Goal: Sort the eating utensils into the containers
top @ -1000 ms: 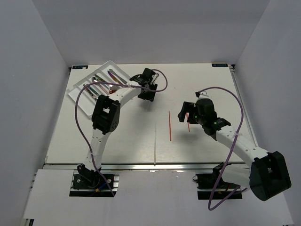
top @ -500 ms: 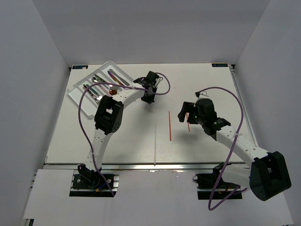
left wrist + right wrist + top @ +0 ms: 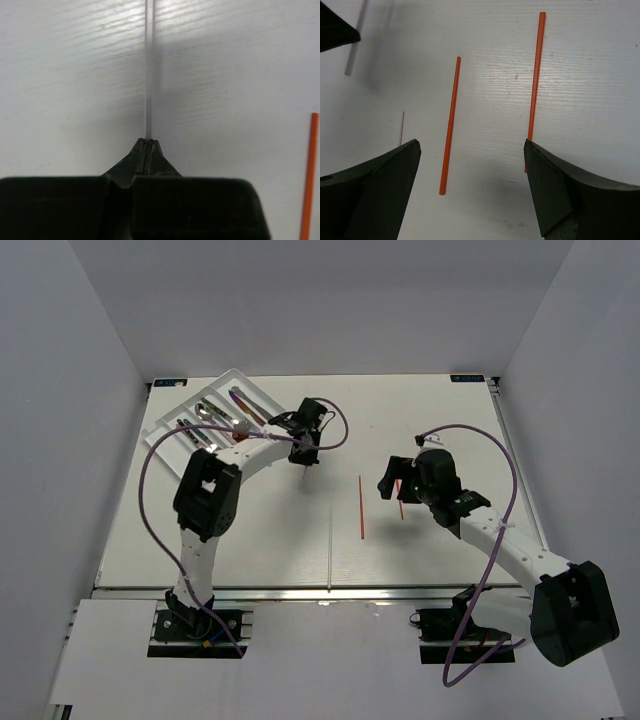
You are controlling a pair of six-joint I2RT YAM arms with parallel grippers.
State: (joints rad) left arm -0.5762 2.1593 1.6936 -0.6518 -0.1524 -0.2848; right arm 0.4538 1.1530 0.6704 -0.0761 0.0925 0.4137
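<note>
My left gripper [image 3: 146, 141] is shut on the end of a slim grey utensil [image 3: 148, 75] that points straight out from the jaws, just above the white table. In the top view this gripper [image 3: 303, 452] is right of the white tray [image 3: 172, 462], whose containers hold several silver and iridescent eating utensils [image 3: 248, 405]. My right gripper [image 3: 470, 145] hangs open over two thin red sticks [image 3: 450, 125] [image 3: 535, 80] lying on the table, touching neither. The grey utensil [image 3: 355, 45] shows at the top left of that view.
One red stick [image 3: 361, 507] lies mid-table between the arms; the other [image 3: 401, 506] is partly under the right gripper [image 3: 392, 485]. Grey walls close in the table on the left, right and far sides. A thin pale grey stick also lies on the table.
The left gripper has closed on the slim grey utensil, and its arm has swung a little to the left. The right arm and the red sticks have not moved.
</note>
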